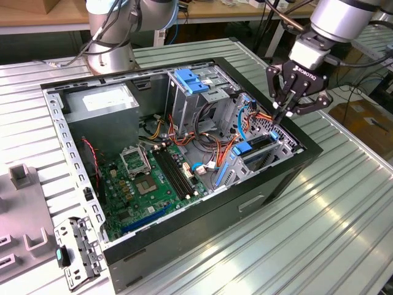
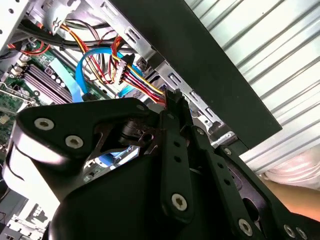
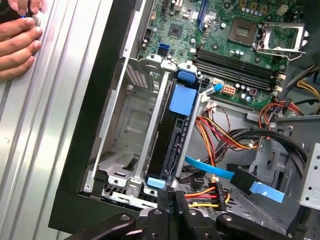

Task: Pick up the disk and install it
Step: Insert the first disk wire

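Blue-framed silver-grey disk sits in metal bay right of centre; gripper fingers nearly shut above it.

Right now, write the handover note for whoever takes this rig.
Gripper: nearly shut, probably on something thin, tips close to one end of the disk.
Disk: stands on edge in a slot of the drive cage inside the computer case.
Done: disk is in the cage.
Left: cannot tell whether it is fully seated.
Note: a person's hand rests on the table beside the case.
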`<act>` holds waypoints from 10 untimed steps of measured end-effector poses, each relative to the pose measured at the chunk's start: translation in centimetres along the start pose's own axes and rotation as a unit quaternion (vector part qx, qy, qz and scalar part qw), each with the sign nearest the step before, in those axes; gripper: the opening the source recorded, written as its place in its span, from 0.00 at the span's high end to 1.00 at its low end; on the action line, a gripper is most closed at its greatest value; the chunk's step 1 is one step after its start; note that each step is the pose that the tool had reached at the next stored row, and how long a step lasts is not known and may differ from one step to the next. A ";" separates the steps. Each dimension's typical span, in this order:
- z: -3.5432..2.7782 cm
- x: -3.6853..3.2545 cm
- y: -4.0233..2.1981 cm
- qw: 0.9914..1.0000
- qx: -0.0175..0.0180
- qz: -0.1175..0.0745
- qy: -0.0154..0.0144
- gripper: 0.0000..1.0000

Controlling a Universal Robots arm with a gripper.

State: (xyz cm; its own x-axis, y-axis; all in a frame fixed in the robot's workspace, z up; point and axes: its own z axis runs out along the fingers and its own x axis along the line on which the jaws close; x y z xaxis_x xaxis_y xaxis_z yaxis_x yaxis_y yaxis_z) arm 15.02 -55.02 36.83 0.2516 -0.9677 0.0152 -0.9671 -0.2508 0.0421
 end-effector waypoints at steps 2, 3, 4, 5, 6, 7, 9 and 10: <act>0.03 0.01 0.01 1.000 0.000 0.009 0.000 0.83; 0.05 0.01 0.01 1.000 0.000 0.014 0.000 0.83; 0.07 0.02 0.01 1.000 0.000 0.019 -0.001 0.83; 0.09 0.02 0.01 1.000 0.000 0.025 -0.001 0.83; 0.11 0.02 0.00 1.000 0.000 0.030 -0.001 0.83; 0.13 0.06 0.01 0.999 0.000 0.032 -0.001 0.83; 0.12 0.06 0.01 0.999 0.000 0.032 -0.001 0.83; 0.12 0.06 0.02 0.999 -0.001 0.032 -0.001 0.83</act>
State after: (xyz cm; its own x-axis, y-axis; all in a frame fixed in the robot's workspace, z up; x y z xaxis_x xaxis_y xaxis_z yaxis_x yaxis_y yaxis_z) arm 15.02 -55.09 36.71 0.1894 -0.9818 0.0152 -0.9811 -0.1886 0.0422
